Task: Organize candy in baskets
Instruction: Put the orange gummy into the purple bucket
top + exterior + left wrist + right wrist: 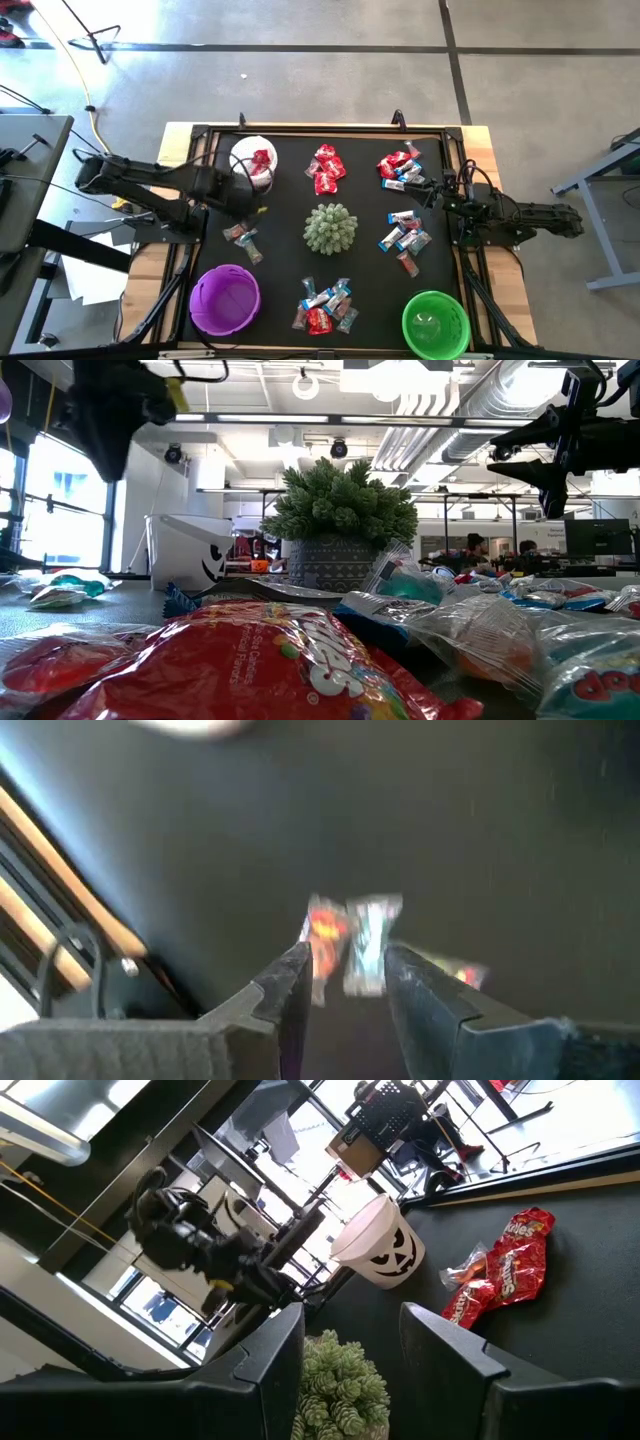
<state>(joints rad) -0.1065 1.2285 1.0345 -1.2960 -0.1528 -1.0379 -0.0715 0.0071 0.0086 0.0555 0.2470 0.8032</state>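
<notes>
The candy lies in small heaps on the black mat: one by the left edge, red ones at the far middle, others at the right and near middle. The white basket stands upright at the far left with red candy in it. The purple basket and the green basket stand at the near corners. My left gripper points down, open, above the left heap with nothing between its fingers. My right gripper waits open and level at the right edge.
A spiky pale-green plant in a grey pot sits mid-mat between the heaps. The mat's wooden rim runs close by my left gripper. Bare mat lies between the left heap and the purple basket.
</notes>
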